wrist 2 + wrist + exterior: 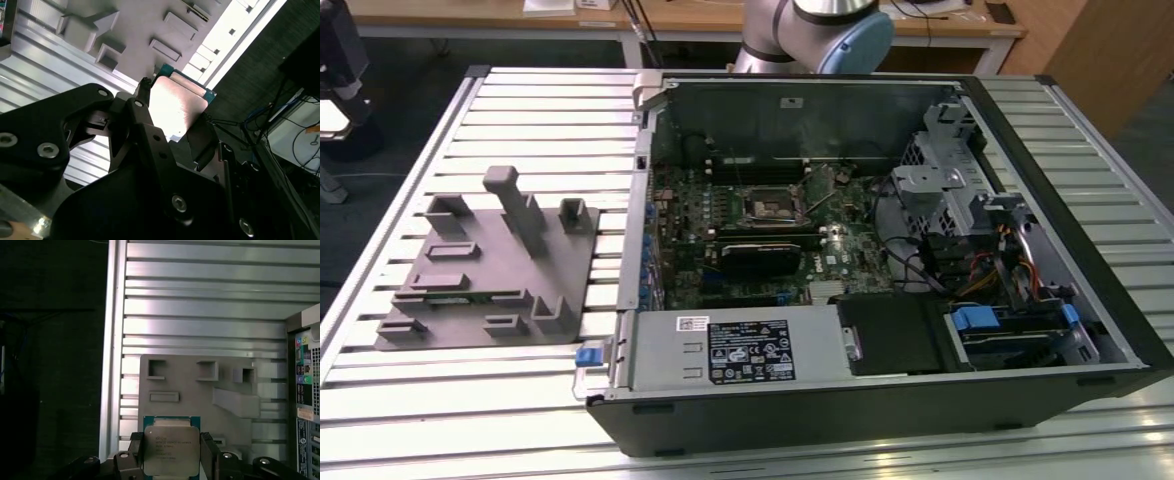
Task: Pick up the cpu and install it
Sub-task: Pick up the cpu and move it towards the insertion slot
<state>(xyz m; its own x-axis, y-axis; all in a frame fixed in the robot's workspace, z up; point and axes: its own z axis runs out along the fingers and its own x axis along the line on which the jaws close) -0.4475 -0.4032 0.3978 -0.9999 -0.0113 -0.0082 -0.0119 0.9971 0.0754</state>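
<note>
Silvery-white metal right in front of me: that's the cpu (171, 451), green-edged and flat. My gripper (171, 455) is pinching it, one black finger (136, 450) pressed to each opposite side. In the second wrist view the same chip (177, 105) glares bright between those two fingers, with my gripper (172, 117) clamped on its edges.

Behind the chip in both wrist views lies the grey tray (200, 390) with its raised blocks and shallow recesses, resting on the ribbed aluminium table (200, 290). The chip doesn't touch the tray.

At the edge of the first wrist view I catch the rear panel of the computer case (305, 390). In the exterior view that case (761, 420) lies open on its side, with the dark socket (771, 207) on the motherboard. The tray (480, 290) sits just beside the case on the exterior view's left, and my arm (814, 30) rises beyond the case.
</note>
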